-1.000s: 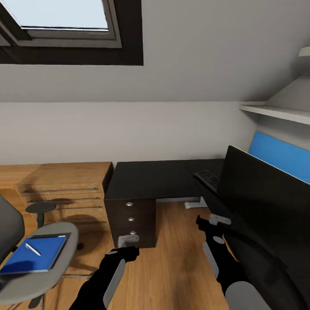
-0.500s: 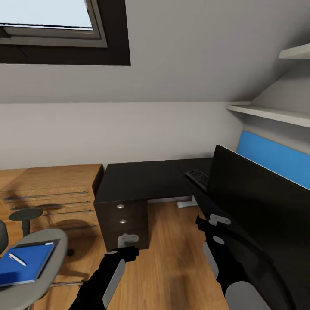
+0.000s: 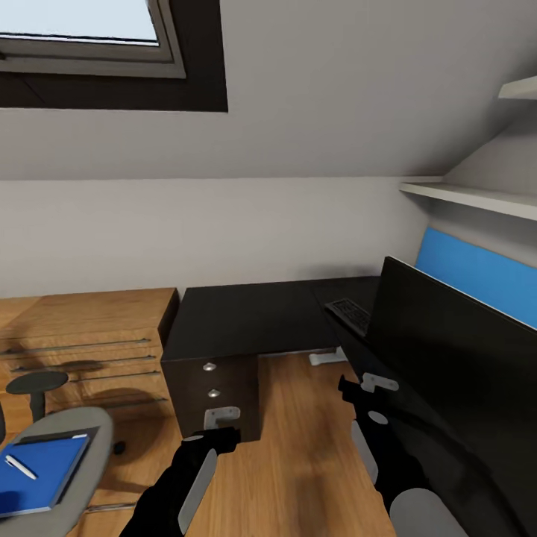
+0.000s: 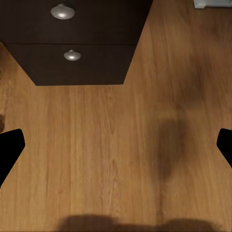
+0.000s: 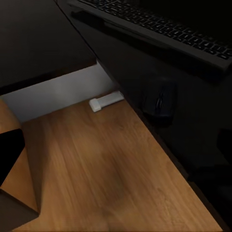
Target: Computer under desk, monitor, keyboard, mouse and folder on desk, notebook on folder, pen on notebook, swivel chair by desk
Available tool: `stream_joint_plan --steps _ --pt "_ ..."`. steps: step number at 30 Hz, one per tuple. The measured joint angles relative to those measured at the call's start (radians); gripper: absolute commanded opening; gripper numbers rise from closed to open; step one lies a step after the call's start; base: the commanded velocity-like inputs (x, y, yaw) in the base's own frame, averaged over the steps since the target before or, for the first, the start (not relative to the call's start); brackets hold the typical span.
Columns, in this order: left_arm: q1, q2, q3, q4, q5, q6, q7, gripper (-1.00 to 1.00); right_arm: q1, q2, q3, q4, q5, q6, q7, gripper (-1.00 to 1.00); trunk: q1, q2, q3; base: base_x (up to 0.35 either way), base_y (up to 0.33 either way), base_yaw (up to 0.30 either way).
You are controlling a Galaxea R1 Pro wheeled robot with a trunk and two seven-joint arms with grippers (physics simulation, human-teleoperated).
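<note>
The black-topped desk (image 3: 246,321) stands ahead, with the blue back panel (image 3: 477,276) at right. On it the monitor (image 3: 455,350) looms close at right, and the keyboard (image 3: 349,313) lies beyond it. In the right wrist view the keyboard (image 5: 159,29) and the mouse (image 5: 159,99) lie side by side on the desk (image 5: 43,43). At lower left, the swivel chair (image 3: 74,447) carries the blue folder (image 3: 41,470) with the white pen (image 3: 20,468) on it. A dark grey strip edges the folder; I cannot tell whether it is the notebook. The computer is out of view. Left gripper (image 3: 220,421) (image 4: 116,145) and right gripper (image 3: 365,388) (image 5: 116,145) hang open and empty over the floor.
A dark drawer block (image 3: 212,388) (image 4: 72,48) sits under the desk's left end. An oak drawer unit (image 3: 82,343) stands at left behind the chair's armrest (image 3: 33,384). A white desk foot (image 3: 324,358) (image 5: 106,100) rests on the oak floor (image 3: 298,462). Shelves (image 3: 470,198) and a skylight (image 3: 89,37) are above.
The camera has turned to the right, so the chair and folder sit nearer the picture's left edge and more of the monitor shows. Both arms hold the same pose.
</note>
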Motion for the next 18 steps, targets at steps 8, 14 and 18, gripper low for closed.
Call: stream_joint_plan --steps 8,14,18 --pt "0.000 0.001 0.000 0.000 0.000 0.000 0.000 1.00 0.000 -0.001 0.002 0.008 0.001 0.000 0.000 1.00 0.000 0.000 0.000 0.141 0.048 0.000" --pt "0.000 0.001 0.000 0.000 0.001 0.000 0.001 1.00 0.000 -0.001 0.005 0.020 0.001 0.001 -0.003 1.00 0.000 0.000 0.000 0.037 0.011 0.000" --pt "0.000 0.001 0.000 0.000 0.000 0.000 0.000 1.00 0.000 -0.002 0.006 0.046 0.002 0.001 -0.004 1.00 0.000 0.000 0.000 0.032 0.003 0.000"
